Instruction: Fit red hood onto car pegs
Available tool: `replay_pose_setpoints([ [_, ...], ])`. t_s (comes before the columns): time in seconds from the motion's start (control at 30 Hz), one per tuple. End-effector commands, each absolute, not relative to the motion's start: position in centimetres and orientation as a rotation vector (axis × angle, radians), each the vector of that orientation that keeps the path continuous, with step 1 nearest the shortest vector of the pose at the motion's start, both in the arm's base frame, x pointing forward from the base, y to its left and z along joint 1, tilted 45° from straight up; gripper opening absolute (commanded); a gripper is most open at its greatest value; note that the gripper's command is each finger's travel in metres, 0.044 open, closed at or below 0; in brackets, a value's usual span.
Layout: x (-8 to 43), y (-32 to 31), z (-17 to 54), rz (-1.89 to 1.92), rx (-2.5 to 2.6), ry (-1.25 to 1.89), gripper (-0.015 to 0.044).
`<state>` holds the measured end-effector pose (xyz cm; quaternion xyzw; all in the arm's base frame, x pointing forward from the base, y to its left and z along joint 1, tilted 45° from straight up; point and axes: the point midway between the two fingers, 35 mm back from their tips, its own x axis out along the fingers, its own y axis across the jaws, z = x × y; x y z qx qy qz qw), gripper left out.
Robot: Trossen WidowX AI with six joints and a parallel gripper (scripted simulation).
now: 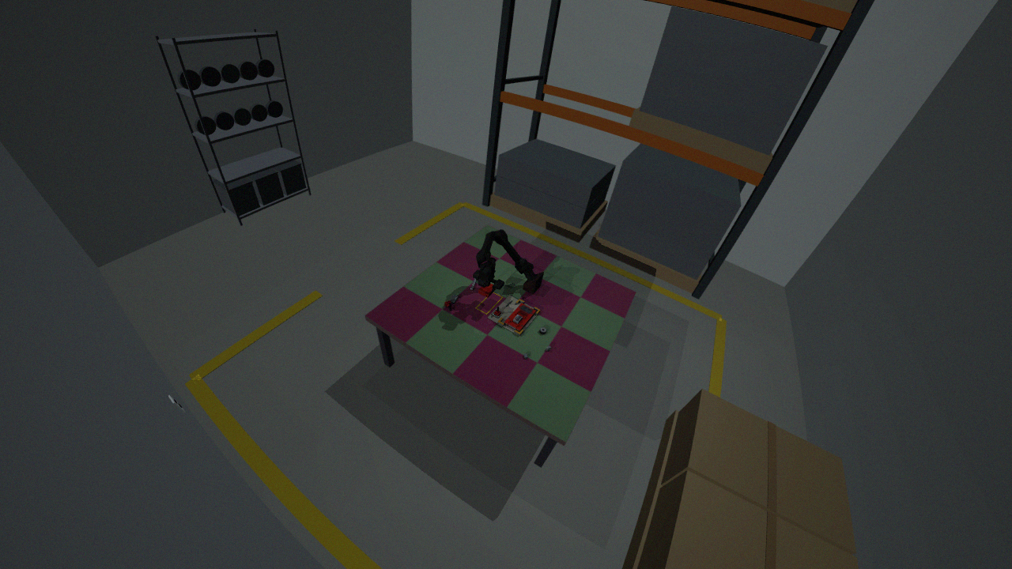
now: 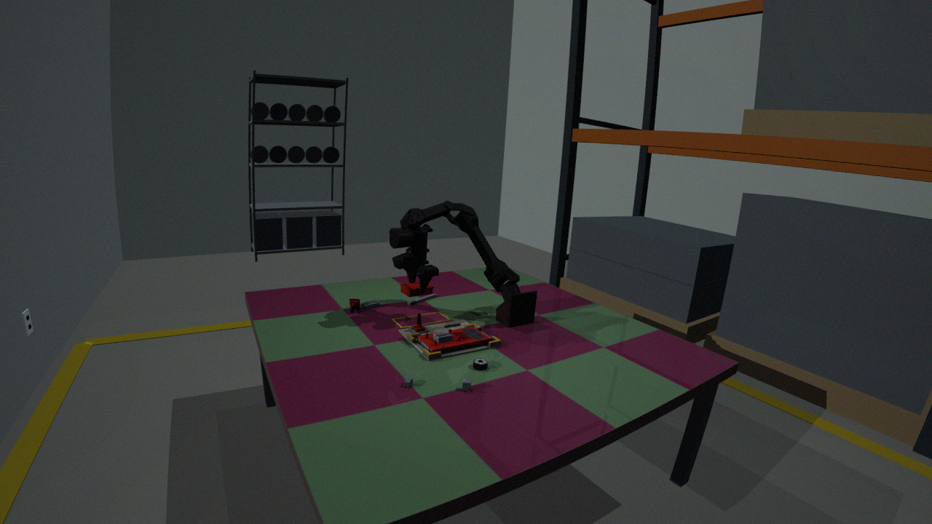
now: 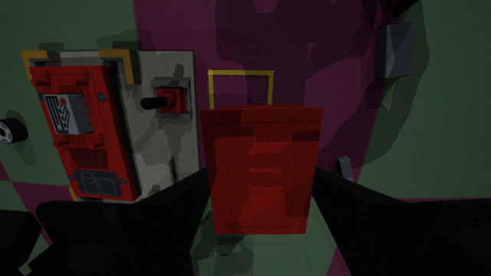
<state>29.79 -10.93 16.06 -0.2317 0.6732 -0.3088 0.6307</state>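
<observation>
The red hood (image 1: 485, 288) (image 2: 416, 289) (image 3: 265, 184) is between the fingers of my gripper (image 2: 418, 284) (image 3: 259, 170), which is shut on its two sides. The hood is raised above the table, flat roof toward the wrist camera; its corner holes are not visible. The red chassis (image 1: 511, 325) (image 2: 459, 342) (image 3: 115, 153) sits in its jig, left of the hood in the wrist view. The grey engine block (image 2: 442, 336) (image 3: 82, 115) is on its deck, with red pegs (image 3: 82, 78) (image 3: 97, 142) around it.
A red part with an upright black post (image 2: 419, 322) (image 3: 173, 100) stands on the jig board (image 3: 169, 65), between chassis and hood. A yellow outline (image 3: 239, 73) marks the table beside the board. A wheel (image 1: 542, 330) (image 2: 480, 363) (image 3: 13, 131) and small grey pieces (image 2: 408, 383) (image 2: 466, 386) lie nearby.
</observation>
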Motion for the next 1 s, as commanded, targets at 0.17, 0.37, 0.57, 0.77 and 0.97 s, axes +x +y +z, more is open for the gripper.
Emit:
replay_pose_setpoints([
  [0.17,32.2,-8.0,13.2,-0.697,-0.513,1.538,0.0000],
  [0.37,33.5,-5.8,11.1,-0.698,-0.502,1.534,0.0000],
  [0.57,34.5,-3.4,8.9,-0.702,-0.492,1.531,0.0000],
  [0.77,35.2,-1.1,6.6,-0.709,-0.484,1.528,0.0000],
  [0.97,35.6,1.2,4.3,-0.719,-0.478,1.524,0.0000],
])
